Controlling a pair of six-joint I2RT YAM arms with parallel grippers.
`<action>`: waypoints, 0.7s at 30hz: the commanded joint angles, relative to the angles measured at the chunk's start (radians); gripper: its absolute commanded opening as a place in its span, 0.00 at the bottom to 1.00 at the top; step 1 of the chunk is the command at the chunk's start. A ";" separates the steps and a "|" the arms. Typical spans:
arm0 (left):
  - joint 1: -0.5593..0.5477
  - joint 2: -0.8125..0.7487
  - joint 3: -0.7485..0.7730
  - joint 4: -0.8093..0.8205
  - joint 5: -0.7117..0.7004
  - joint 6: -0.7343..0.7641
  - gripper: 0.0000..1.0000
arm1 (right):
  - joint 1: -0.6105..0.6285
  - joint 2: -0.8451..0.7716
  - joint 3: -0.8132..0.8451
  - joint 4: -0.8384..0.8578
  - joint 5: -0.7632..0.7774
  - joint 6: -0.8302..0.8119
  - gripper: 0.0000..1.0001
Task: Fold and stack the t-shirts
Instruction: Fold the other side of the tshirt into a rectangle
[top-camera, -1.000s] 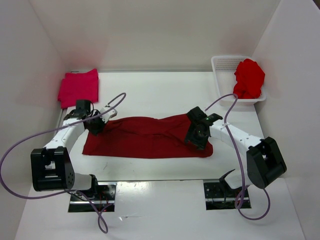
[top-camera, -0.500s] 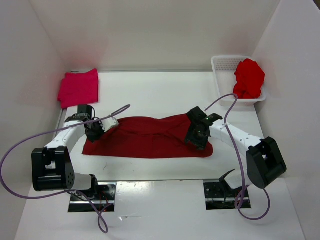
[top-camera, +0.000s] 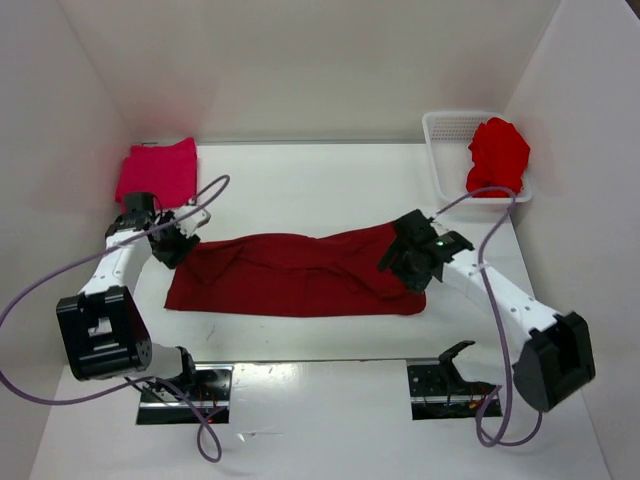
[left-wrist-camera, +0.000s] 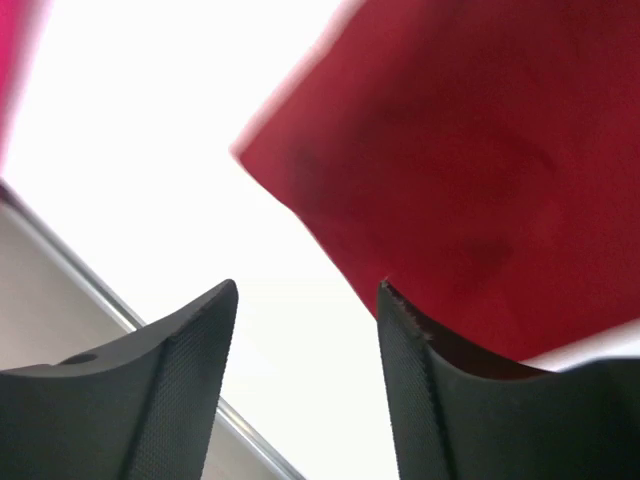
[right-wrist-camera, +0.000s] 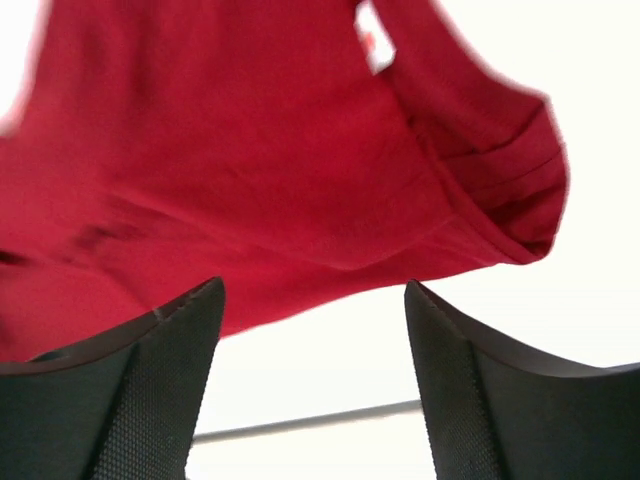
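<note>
A dark maroon t-shirt (top-camera: 290, 275) lies folded into a long strip across the middle of the table. My left gripper (top-camera: 172, 243) hovers at its left end, open, with only bare table between the fingers (left-wrist-camera: 305, 300). The shirt's corner (left-wrist-camera: 450, 150) lies just ahead of it. At the strip's right end my right gripper (top-camera: 403, 262) is also open and holds nothing (right-wrist-camera: 312, 300); the maroon cloth (right-wrist-camera: 250, 150) and its white tag (right-wrist-camera: 375, 45) lie beyond the fingertips. A folded pinkish t-shirt (top-camera: 158, 172) sits at the back left. A bright red t-shirt (top-camera: 497, 155) is bunched in the basket.
The white mesh basket (top-camera: 450, 128) stands at the back right against the wall. White walls close in the table on three sides. A metal strip runs along the table's left edge (left-wrist-camera: 110, 310). Purple cables loop off both arms.
The left gripper has let go of the maroon shirt's left end, opened and drawn back to the left. The right gripper has opened wider and its arm has swung to the right.
</note>
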 joint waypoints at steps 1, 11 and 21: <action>-0.023 0.101 0.052 0.107 0.039 -0.131 0.68 | -0.079 -0.135 -0.023 -0.055 0.082 0.108 0.78; -0.141 0.240 0.055 0.232 -0.007 -0.182 0.79 | -0.108 0.010 -0.100 -0.058 0.084 0.186 0.94; -0.135 0.394 0.116 0.374 -0.167 -0.262 0.60 | -0.108 0.099 -0.226 0.067 0.008 0.263 0.94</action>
